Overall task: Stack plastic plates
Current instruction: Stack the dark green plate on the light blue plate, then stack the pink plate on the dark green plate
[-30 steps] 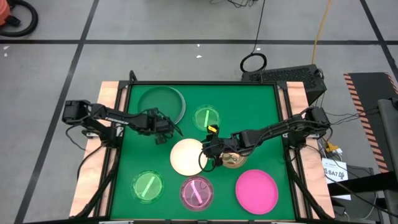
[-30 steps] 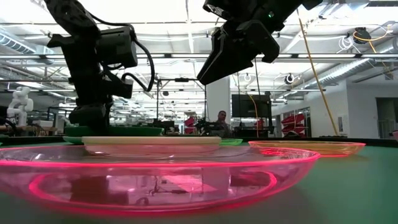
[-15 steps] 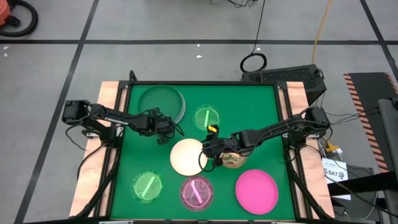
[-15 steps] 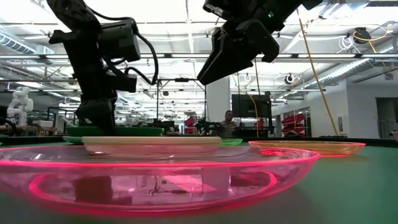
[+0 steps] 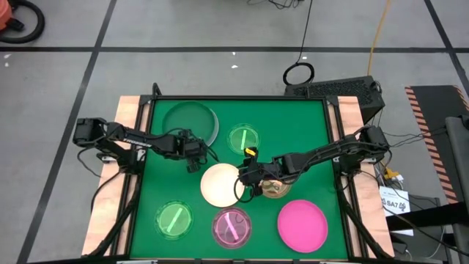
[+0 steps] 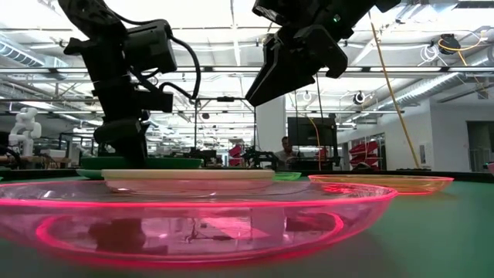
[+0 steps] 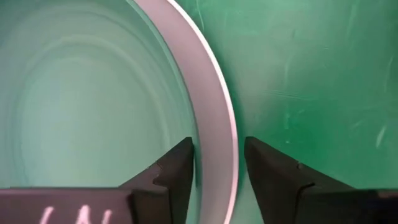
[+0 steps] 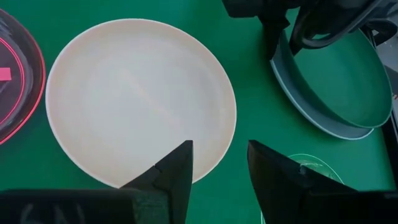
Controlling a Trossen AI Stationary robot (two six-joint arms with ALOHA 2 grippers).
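The step in hand appears to be the pick-up of the first large plate pair. The left gripper (image 7: 217, 168) stands over the rim of the pale-blue plate (image 7: 214, 124), which already carries the dark-green plate (image 5: 187, 119) nested inside it; its fingers straddle the rim with a gap on each side, parted and not yet gripping. The right gripper (image 8: 219, 165) hovers above the right edge of the white plate (image 5: 222, 184), fingers likewise parted and holding nothing. Taking the white plate as landmark: the blue-and-green pair lies beyond it toward the left arm's side; a small see-through green plate (image 5: 244, 138) sits just beyond it; the amber plate (image 5: 275, 188) sits just beside it under the right arm; the see-through pink plate (image 5: 231, 226) lies in front of it; the hot-pink plate (image 5: 303, 224) lies in front toward the right arm's side; a second green see-through plate (image 5: 174, 219) lies in front toward the left. The next move probably calls for lowering and closing squarely on a rim. All plates are smooth, rigid, shallow discs with raised lips; the glossy plastic may slip in a light pinch.
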